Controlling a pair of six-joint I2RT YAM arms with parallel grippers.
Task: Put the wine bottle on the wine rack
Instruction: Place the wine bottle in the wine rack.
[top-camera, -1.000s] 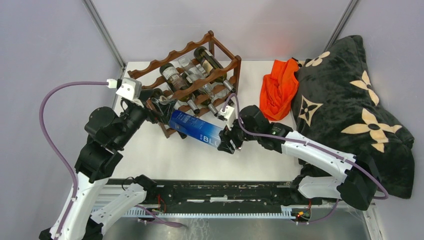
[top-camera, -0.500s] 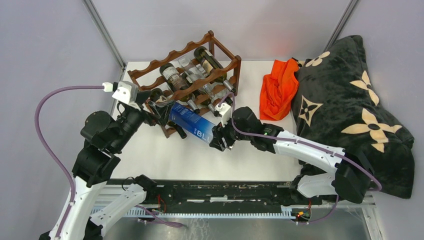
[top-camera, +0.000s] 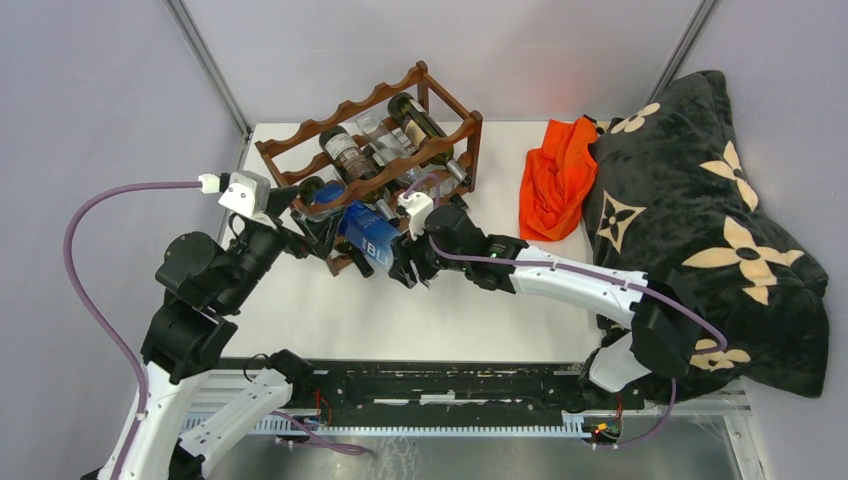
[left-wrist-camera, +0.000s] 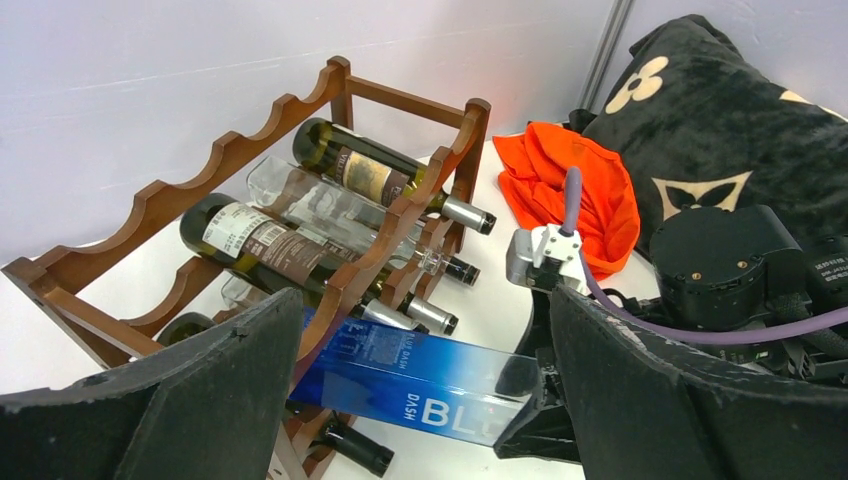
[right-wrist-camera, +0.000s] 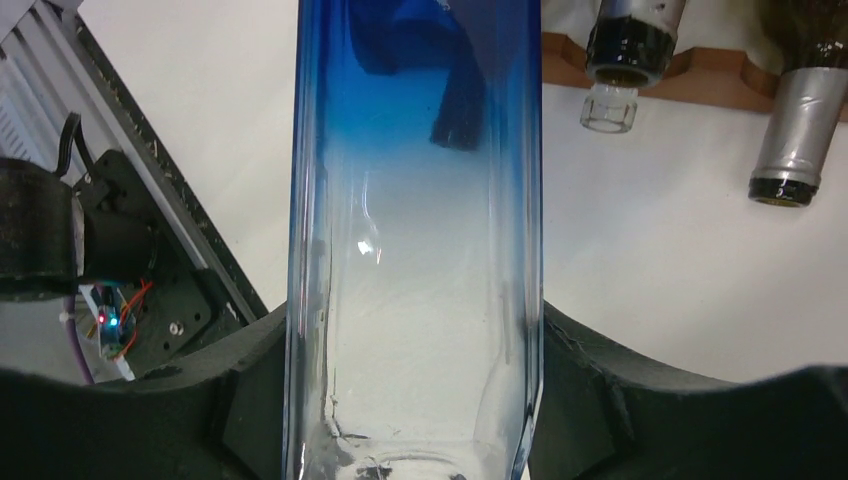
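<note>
Moved: since a second ago my right arm has moved the blue bottle (top-camera: 358, 228) a little further left, deeper into the front of the wine rack (left-wrist-camera: 230, 155); my left arm has drawn in a little closer to the rack's near corner.
Right gripper: my right gripper (top-camera: 400, 263) is clamped on the blue bottle at its clear end, one finger on each flat side.
Left gripper: my left gripper (top-camera: 315, 222) is spread wide and holds nothing.
Blue bottle: one; it lies tilted, its blue end pushed in among the lower rails at the rack's front, its clear end out toward my right wrist.
Bottle to left gripper: its blue end sits just ahead of the gap between my left fingers; I cannot tell if it touches them.
Stored bottles: three on the top tier (left-wrist-camera: 350, 170), two dark and one clear; more lie below, but I cannot count them.
Wine rack: one, at the table's far left.
Beside it: one orange cloth (top-camera: 555, 180) and one black cushion (top-camera: 700, 220), to the right.
</note>
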